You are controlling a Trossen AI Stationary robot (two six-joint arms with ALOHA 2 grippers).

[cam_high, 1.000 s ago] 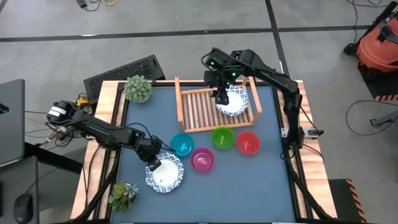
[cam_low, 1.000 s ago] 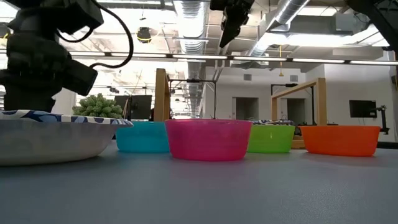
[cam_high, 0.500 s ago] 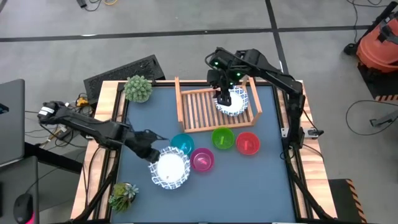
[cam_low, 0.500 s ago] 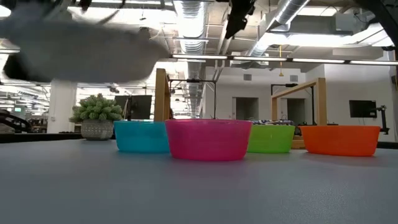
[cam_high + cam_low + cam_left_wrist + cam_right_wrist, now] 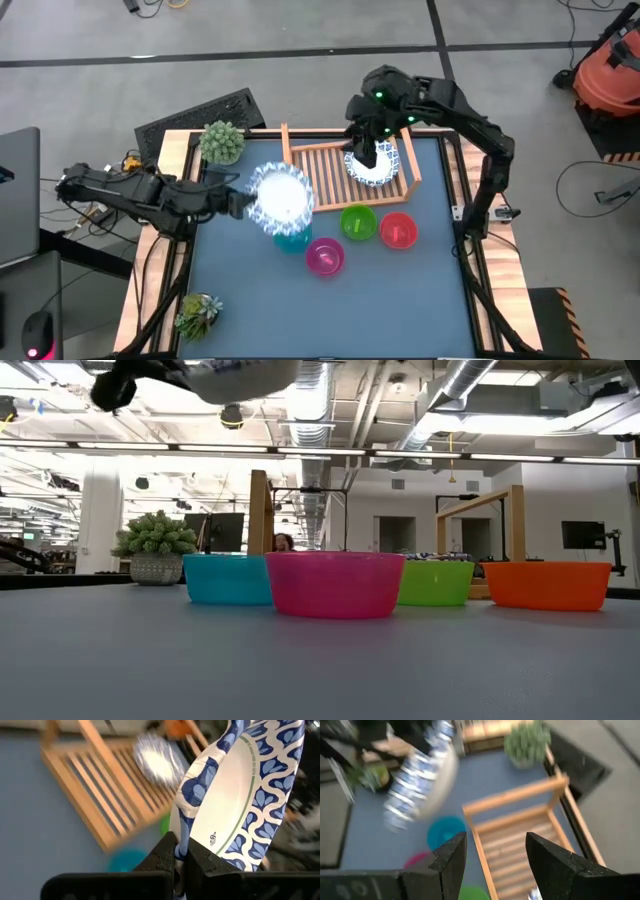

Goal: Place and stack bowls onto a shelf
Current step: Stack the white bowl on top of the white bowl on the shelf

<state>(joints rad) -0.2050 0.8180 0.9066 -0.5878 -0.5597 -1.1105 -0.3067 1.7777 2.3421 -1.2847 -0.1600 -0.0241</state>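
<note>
My left gripper (image 5: 243, 203) is shut on a white bowl with a blue patterned rim (image 5: 280, 197), held high above the table over the teal bowl (image 5: 293, 240), near the shelf's left end. The wooden shelf (image 5: 320, 178) holds a white patterned bowl (image 5: 380, 165) on the slats at its right end. My right gripper (image 5: 495, 857) is open and empty above that bowl. The magenta (image 5: 325, 257), green (image 5: 358, 222) and red (image 5: 398, 229) bowls stand on the table in front of the shelf. My left gripper pinches the white bowl's rim (image 5: 184, 839) between its two fingers, one finger on the inside and one on the outside. The fingers come about level from the table's left. The bowl is lifted clear, reaches out beyond the fingertips and is tilted.
One potted plant (image 5: 221, 142) stands at the table's far left corner, another (image 5: 197, 313) at the near left corner. A large black box-like object lies behind the table. The four small bowls line up in the low view, magenta (image 5: 335, 584) nearest.
My left gripper has lifted the white patterned bowl off the table's near left part and carried it up and toward the far right, to above the teal bowl beside the shelf; the bowl has tipped. My right gripper has risen a little from the bowl on the shelf.
</note>
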